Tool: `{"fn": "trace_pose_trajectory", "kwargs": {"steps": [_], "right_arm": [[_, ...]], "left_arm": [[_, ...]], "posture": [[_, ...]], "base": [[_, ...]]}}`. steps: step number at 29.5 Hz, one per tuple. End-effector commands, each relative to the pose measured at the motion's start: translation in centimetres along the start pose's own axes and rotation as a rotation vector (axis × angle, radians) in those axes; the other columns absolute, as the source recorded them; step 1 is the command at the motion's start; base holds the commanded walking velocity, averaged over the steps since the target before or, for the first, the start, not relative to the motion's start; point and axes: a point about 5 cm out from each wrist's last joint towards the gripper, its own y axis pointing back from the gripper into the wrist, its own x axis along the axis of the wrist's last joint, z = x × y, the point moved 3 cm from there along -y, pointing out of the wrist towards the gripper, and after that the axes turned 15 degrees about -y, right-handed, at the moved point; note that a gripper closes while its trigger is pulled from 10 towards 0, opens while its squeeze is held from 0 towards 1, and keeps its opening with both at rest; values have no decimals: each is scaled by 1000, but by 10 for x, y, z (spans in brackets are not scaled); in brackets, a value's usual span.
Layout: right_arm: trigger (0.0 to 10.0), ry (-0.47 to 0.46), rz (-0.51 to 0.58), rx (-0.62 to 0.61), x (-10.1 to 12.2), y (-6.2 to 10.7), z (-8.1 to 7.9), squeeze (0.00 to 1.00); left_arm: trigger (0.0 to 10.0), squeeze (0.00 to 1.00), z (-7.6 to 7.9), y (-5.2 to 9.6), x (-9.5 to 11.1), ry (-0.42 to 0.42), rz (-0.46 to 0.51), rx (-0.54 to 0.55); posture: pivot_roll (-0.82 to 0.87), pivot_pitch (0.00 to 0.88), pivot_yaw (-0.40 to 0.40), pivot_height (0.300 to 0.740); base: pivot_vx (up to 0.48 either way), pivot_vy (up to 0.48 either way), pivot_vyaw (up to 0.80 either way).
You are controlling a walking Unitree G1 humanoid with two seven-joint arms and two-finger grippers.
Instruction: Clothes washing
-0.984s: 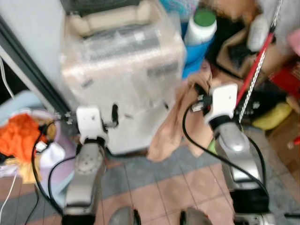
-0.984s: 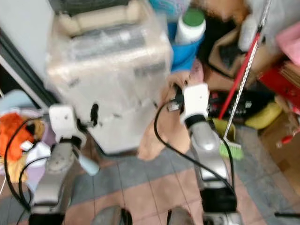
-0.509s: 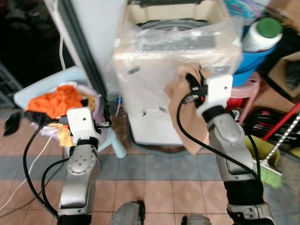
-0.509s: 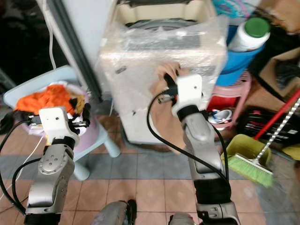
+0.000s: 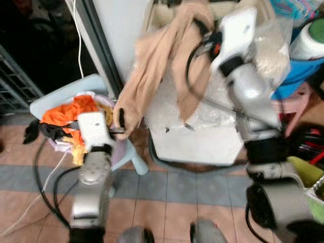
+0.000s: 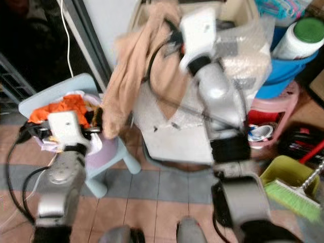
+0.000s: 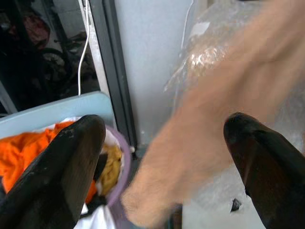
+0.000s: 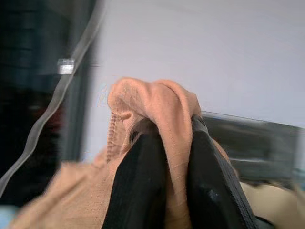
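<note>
Tan garment [image 6: 132,76] in the raised right claw [image 6: 169,31], draped over the plastic-wrapped washing machine [image 6: 202,96].

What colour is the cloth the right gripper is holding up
Tan cloth, pinched in the right gripper; clearest in the right wrist view.

The tan garment [image 8: 167,124] is soft, matt woven cloth with a fine ribbed weave. The washing machine [image 5: 202,131] looks like smooth white plastic under crinkled, glossy clear wrap. The floor tiles [image 5: 167,187] are matt, and the stool [image 6: 66,91] is probably smooth plastic.
</note>
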Motion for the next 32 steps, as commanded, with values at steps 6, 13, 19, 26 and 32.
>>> {"fn": "trace_pose_trajectory", "kwargs": {"steps": [6, 13, 19, 26, 32], "right_arm": [[10000, -36, 207, -190, 83, -46, 46, 0], [10000, 18, 345, -171, 146, -58, 61, 0], [10000, -26, 247, -66, 104, -59, 48, 0], [10000, 76, 125, 166, 48, -45, 12, 0], [10000, 101, 101, 208, 36, -37, 9, 0]], "left_arm": [[10000, 0, -7, 1, -4, -1, -14, 40], [10000, 0, -6, -1, -5, 1, -19, 38], [10000, 0, -5, -1, -6, 7, -23, 47], [10000, 0, -5, -4, -4, -1, -15, 32], [10000, 0, -1, -4, -4, 6, -21, 31]], "posture": [[-26, 68, 92, 740], [-37, 65, 84, 740], [-31, 67, 79, 740], [-31, 72, 97, 740], [-31, 76, 86, 740]], "base": [[318, 0, 0], [281, 0, 0], [42, 0, 0], [357, 0, 0], [271, 0, 592]]}}
